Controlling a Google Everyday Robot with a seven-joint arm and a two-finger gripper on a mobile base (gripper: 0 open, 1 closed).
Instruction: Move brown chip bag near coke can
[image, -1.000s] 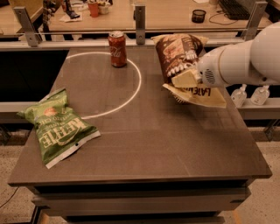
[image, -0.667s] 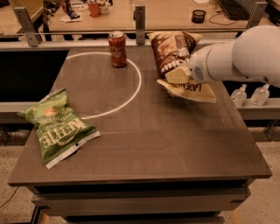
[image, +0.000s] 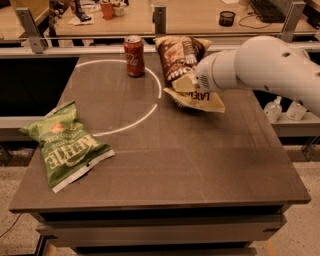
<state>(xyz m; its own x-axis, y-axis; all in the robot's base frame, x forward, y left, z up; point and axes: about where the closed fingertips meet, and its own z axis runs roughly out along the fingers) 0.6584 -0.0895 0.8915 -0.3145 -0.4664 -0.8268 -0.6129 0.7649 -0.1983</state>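
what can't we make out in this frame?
All camera view.
The claw: at the brown chip bag; its wrist and the bag hide it.
Bag's underside: lifted or touching the table, cannot tell.
The arm: cut off by right edge.
The far counter items: cut off by top edge.

On the table (image: 200, 165), the coke can (image: 134, 56) is stood near the far edge, left of centre. The brown chip bag (image: 181, 62) is found upright just right of it, apart, seemingly raised off the top. The gripper (image: 190, 82) is placed against the bag's right side, with the arm (image: 260, 65) entering from the right. A second chip bag (image: 65, 147) is laid flat at the near left, well apart.
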